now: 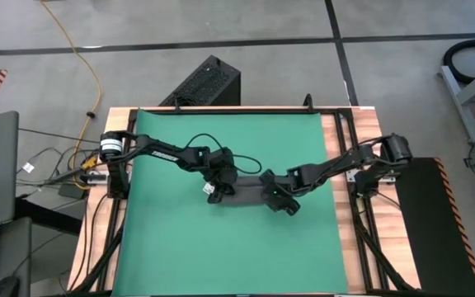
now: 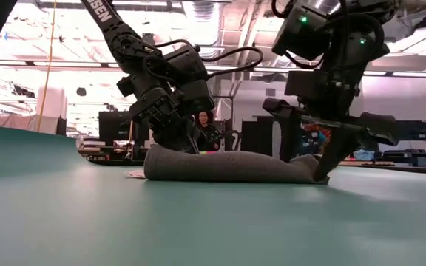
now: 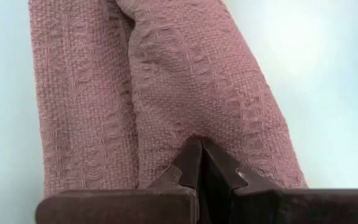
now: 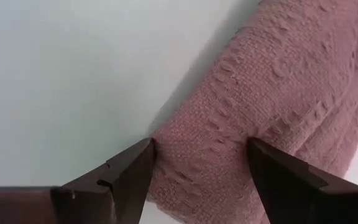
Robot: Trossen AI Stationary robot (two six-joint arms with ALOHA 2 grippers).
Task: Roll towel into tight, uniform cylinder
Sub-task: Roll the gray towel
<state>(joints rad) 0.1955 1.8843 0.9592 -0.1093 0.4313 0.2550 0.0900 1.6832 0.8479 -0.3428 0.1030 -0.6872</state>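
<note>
Towel (image 2: 228, 166) rolled on green mat (image 2: 198, 222), workshop behind.

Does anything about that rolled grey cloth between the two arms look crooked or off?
Nothing stands out. The towel lies as a fairly even roll on the green mat, left hand shut at one end, right hand open astride the other.

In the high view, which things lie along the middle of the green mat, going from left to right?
Left gripper, shut, at the left end of the roll → the rolled towel → right gripper, open, at its right end. All rest over the green mat.
</note>
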